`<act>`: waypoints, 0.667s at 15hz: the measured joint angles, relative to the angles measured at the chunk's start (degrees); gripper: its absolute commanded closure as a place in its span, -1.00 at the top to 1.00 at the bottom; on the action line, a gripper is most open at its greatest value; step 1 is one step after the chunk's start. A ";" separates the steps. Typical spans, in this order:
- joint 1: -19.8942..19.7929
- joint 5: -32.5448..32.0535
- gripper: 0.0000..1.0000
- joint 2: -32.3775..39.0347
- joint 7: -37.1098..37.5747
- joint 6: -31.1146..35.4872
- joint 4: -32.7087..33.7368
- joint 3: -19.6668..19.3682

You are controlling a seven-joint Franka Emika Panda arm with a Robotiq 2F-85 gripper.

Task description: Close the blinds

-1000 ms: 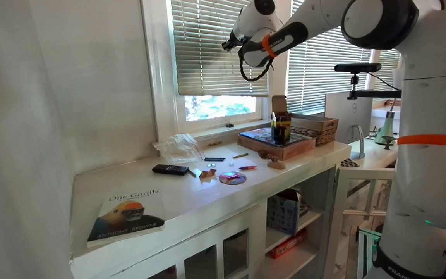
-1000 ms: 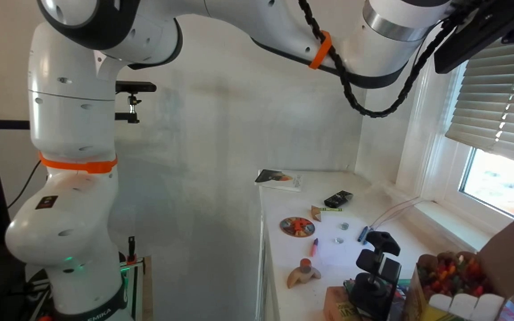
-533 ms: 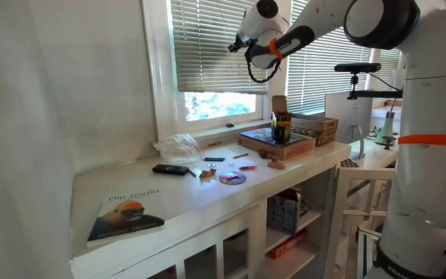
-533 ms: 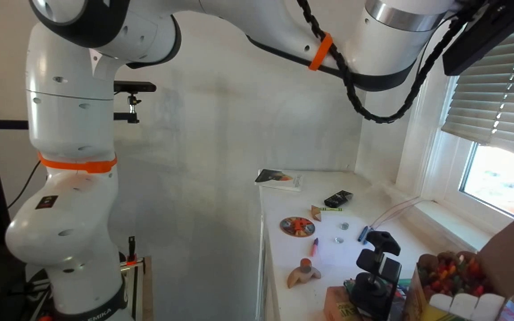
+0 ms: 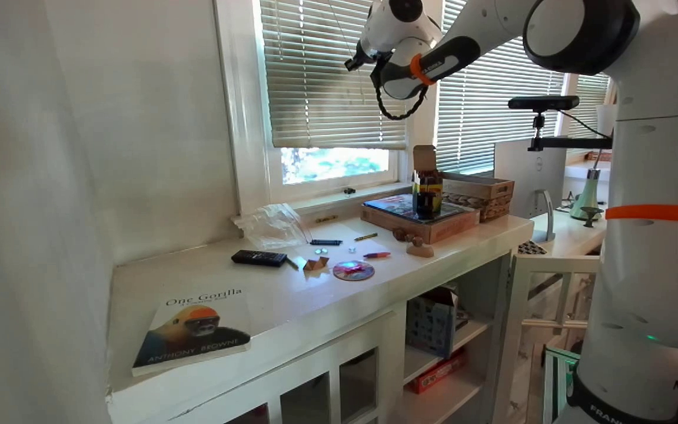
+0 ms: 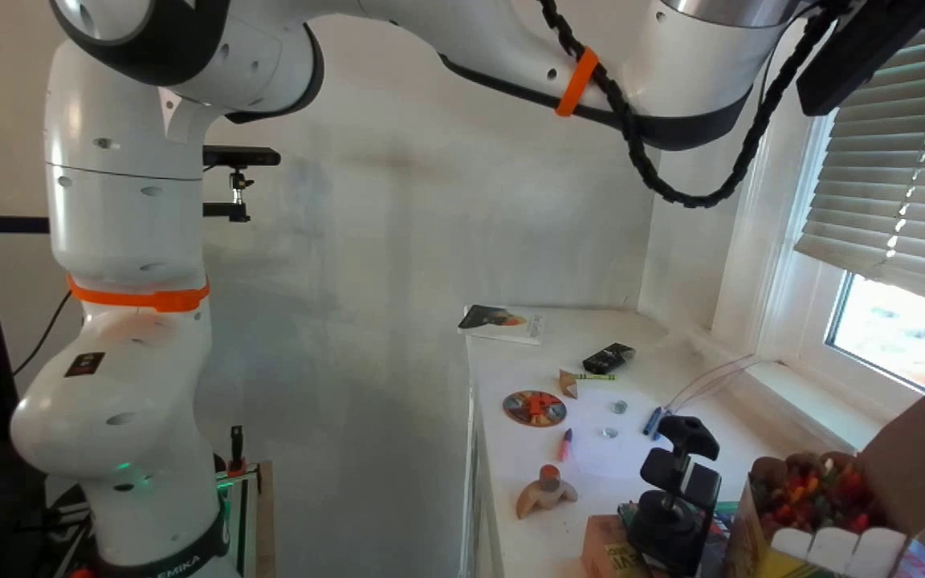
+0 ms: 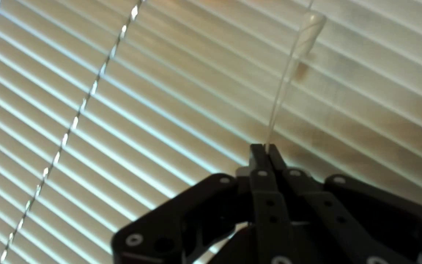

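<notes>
White and many-slatted, the blinds (image 5: 315,100) hang only partway down, the bottom rail (image 5: 339,145) well above the sill (image 5: 371,194), with bare glass (image 5: 336,166) bright in the gap beneath. Thin slats (image 7: 192,62), these, and they look light and bendy: shove one and it would likely crease, so the face of the blinds is no place to grab. The rail should be stiffer, the sounder spot for a straight tug down. But the play is up on the pull cord (image 7: 278,102), a fine pale line in front of the slats, and there is the gripper (image 7: 267,146), fingertips (image 7: 258,157) together, the cord to all appearance pinched between them! Slim, smooth-looking stuff, that cord (next to no weight in it, one would guess), so the danger is slipping more than strain. Further along its line in the wrist view shows a pale tapered knob (image 7: 308,35); whether the cord is fixed to it or merely crosses it cannot be told. If that is the cord's end, a hold just beside it would probably be the surest. A steady draw to free any lock, then a gradual give, looks the likeliest way to bring the rail down without a clatter. Moving outward, the white window frame (image 5: 242,118) flanks the blinds, wider blinds (image 5: 477,109) hang alongside, and below runs the bench (image 5: 168,274), a clear plastic bag (image 5: 277,227) near the sill and a flap-topped box (image 5: 427,200) atop a flat carton (image 5: 457,224).
</notes>
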 measured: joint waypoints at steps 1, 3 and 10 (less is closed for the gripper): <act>0.38 -0.56 -0.99 0.01 0.04 0.59 1.40 0.13; 1.19 -1.45 -0.99 0.12 0.29 1.37 4.15 0.38; 1.82 -5.59 -0.99 3.25 2.97 2.48 12.45 -0.10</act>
